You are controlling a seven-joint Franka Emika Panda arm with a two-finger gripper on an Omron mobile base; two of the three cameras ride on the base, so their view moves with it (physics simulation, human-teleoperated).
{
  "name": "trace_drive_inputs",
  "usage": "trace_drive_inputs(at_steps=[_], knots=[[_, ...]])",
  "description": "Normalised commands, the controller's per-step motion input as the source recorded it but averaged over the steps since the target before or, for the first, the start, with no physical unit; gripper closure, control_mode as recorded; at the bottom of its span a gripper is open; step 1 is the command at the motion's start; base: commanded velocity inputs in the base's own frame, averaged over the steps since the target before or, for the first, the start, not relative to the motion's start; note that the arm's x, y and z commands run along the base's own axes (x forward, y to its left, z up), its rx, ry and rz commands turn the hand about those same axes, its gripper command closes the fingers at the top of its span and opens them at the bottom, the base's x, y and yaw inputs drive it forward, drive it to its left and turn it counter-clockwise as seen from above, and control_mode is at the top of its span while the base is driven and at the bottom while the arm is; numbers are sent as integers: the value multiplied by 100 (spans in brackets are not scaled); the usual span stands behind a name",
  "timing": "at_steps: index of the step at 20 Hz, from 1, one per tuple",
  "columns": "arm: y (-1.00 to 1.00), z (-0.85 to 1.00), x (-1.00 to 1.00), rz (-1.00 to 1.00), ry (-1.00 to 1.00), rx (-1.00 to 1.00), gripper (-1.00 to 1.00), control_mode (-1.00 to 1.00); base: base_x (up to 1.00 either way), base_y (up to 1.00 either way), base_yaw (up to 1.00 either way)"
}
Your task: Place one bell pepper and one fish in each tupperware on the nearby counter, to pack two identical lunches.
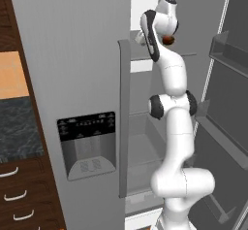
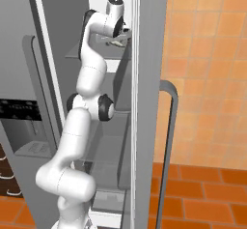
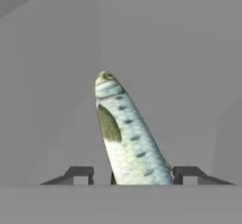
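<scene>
Cabinet: dark brown wooden drawers with curved silver handles (image 1: 14,195), left of the grey fridge door, low in the left base view.
Counter: dark speckled stone top (image 1: 17,127), directly above those drawers and left of the fridge door.
Fridge door: tall flat grey closed door (image 1: 72,54) with a black-panelled dispenser recess (image 1: 88,144) and a long vertical grey handle (image 1: 124,117) at its right edge.
Fridge interior: open grey compartment with shelves (image 1: 143,141), right of the closed fridge door; the white arm reaches up into its upper part.
Small item: a reddish-brown rounded thing (image 1: 168,40) beside the arm's wrist, right of the fridge door; what it is I cannot tell.
Fish: silvery-blue spotted fish with a green fin (image 3: 125,138), on the pale grey floor inside the fridge, its body running away from the hand and its near end between the finger tips.
Gripper: two dark finger tips (image 3: 133,173) stand on either side of the fish with gaps visible; whether they clamp it I cannot tell.
Wall: orange tiled wall (image 2: 207,78), right of the fridge in the right base view.
</scene>
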Motion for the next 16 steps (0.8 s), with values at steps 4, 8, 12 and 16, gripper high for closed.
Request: trace_drive_inputs(at_steps=[4, 8, 12, 16], knots=[[23, -48, -47, 0, 26, -3, 100, -100, 0, 0, 0], [32, -34, -94, 0, 3, -5, 100, -100, 0, 0, 0], [5, -13, -100, 0, -9, -3, 100, -100, 0, 0, 0], [0, 8, -100, 0, 0, 0, 100, -100, 0, 0, 0]])
